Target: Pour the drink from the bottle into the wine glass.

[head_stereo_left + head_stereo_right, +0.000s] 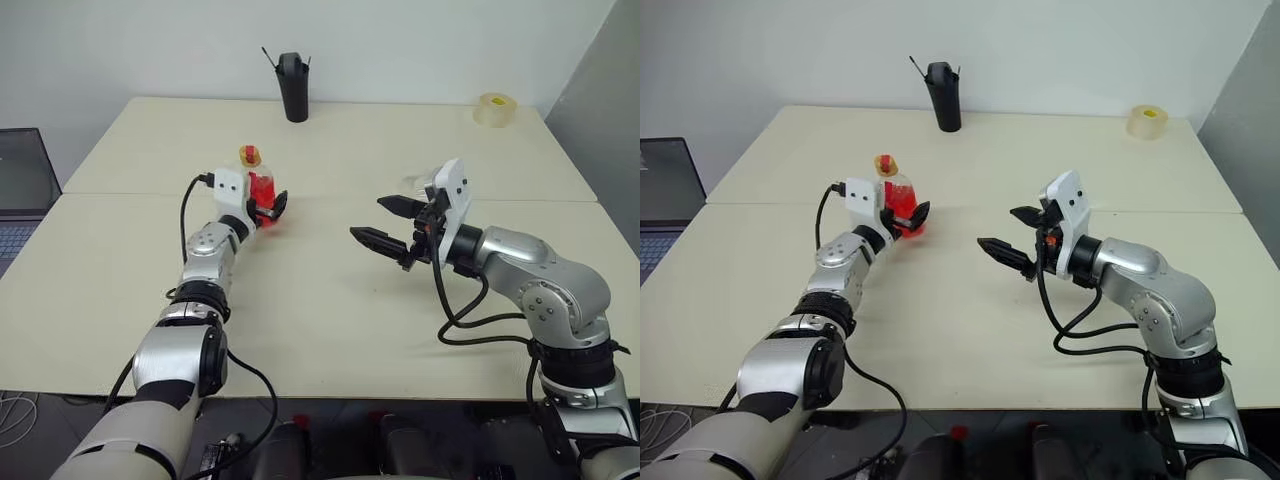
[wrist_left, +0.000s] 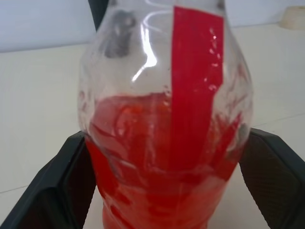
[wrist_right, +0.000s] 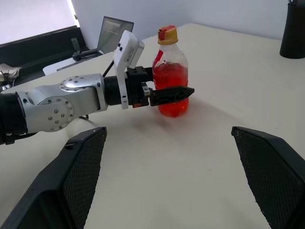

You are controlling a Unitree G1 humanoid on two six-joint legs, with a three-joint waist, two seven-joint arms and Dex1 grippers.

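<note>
Bottle [image 3: 170, 71] upright left of counter [image 1: 330, 330] centre, cap on, drink [image 2: 157, 162] inside. Left pincer [image 1: 267, 208] brackets its body, jaws spread, not yet clamped. Right pincer [image 1: 1012, 235] open, empty, mid-counter. Wine glass [image 1: 418, 186] behind it. Grasp, uncapping, pour all remain.
</note>
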